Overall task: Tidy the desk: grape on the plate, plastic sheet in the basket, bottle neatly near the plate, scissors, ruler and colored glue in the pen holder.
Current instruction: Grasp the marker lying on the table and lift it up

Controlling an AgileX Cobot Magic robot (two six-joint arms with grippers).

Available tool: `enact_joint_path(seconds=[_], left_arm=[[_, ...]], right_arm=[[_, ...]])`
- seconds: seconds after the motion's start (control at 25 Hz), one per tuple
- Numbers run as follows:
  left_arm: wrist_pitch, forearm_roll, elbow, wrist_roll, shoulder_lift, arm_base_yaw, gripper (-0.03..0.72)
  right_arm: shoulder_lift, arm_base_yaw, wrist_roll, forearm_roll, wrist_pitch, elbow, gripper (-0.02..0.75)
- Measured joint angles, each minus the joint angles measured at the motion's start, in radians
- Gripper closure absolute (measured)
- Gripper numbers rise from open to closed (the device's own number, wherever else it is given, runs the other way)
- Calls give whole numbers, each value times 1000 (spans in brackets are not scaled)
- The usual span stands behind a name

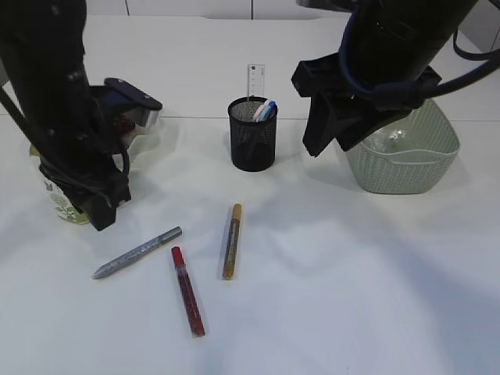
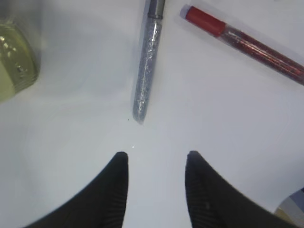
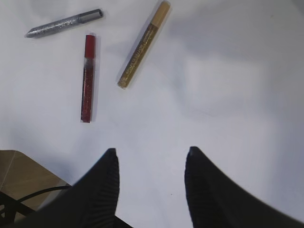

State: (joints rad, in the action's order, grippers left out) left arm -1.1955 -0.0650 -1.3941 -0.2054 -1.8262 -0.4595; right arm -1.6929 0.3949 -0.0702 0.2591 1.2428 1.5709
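1. Left gripper (image 2: 154,159): jaws apart, nothing between them, over bare table (image 1: 351,297) just short of the silver glue pen (image 2: 145,71) tip.
2. Right gripper (image 3: 151,154): jaws apart, empty, over bare table; the glue pens sit well ahead of it in the right wrist view.
3. Nearest row on the table: red glue pen (image 1: 188,291), silver glue pen to its left, gold glue pen (image 1: 232,241) to its right. All three lying flat, apart from each other.
4. Bottle (image 1: 64,203): far left, upright, mostly hidden behind the left arm.
5. Plate (image 1: 144,134): behind the bottle, mostly blocked by the arm. Something dark red on it, can't tell if it's the grape.
6. Pen holder (image 1: 252,134): centre, upright, with ruler (image 1: 256,80) and blue and pink handles, likely the scissors (image 1: 266,110), standing in it.
7. Basket (image 1: 406,156): right of holder, partly behind the right arm. Clear plastic sheet (image 1: 394,138) inside.
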Motion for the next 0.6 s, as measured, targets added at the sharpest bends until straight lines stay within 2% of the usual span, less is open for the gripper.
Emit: enact_joint_path(seconds=[0.32,0.6], left_arm=[[106,13,-1,-105,-117,0,392],[142,21,-2,-123,-177,0,393]], right_arm=[[0,0,0,1,0,0,374],[0,0,0,1,0,0,373]])
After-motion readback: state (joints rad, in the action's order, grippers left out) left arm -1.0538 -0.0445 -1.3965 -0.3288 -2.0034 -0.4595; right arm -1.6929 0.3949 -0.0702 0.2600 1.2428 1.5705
